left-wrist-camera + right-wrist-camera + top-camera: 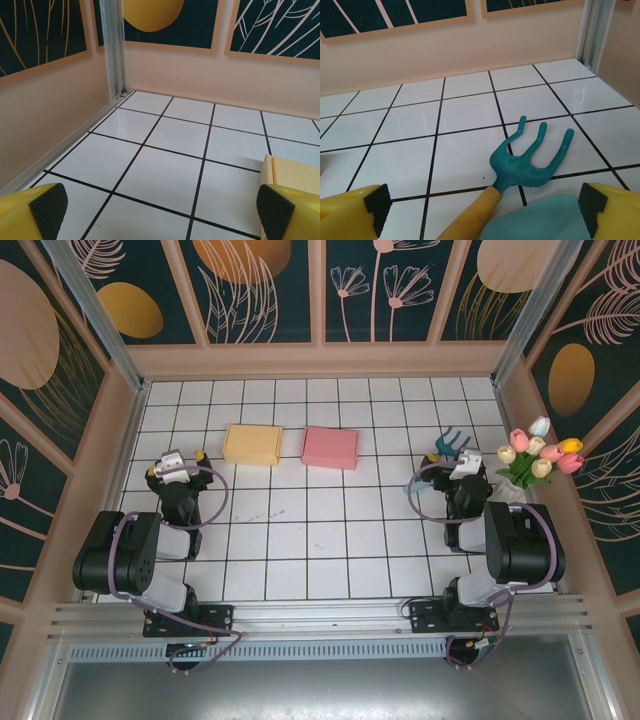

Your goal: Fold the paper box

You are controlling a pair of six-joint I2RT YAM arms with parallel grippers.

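Note:
Two folded paper boxes lie side by side on the far half of the tiled floor: a yellow box [252, 444] and a pink box [330, 447]. My left gripper [176, 464] hovers at the left, open, with bare tile between its pads; the yellow box [295, 172] edges in beside its right fingertip [275, 210]. My right gripper [463, 468] sits at the right, open, nothing held. A teal garden fork [532, 155] with a yellow handle lies on the tiles between and ahead of the right fingers.
A teal fork lies just beyond the right gripper. A bunch of tulips [540, 455] stands at the right wall. A pale teal blade [540, 222] shows under the right wrist. Walls enclose the floor, with a metal post [114, 47] in the left corner.

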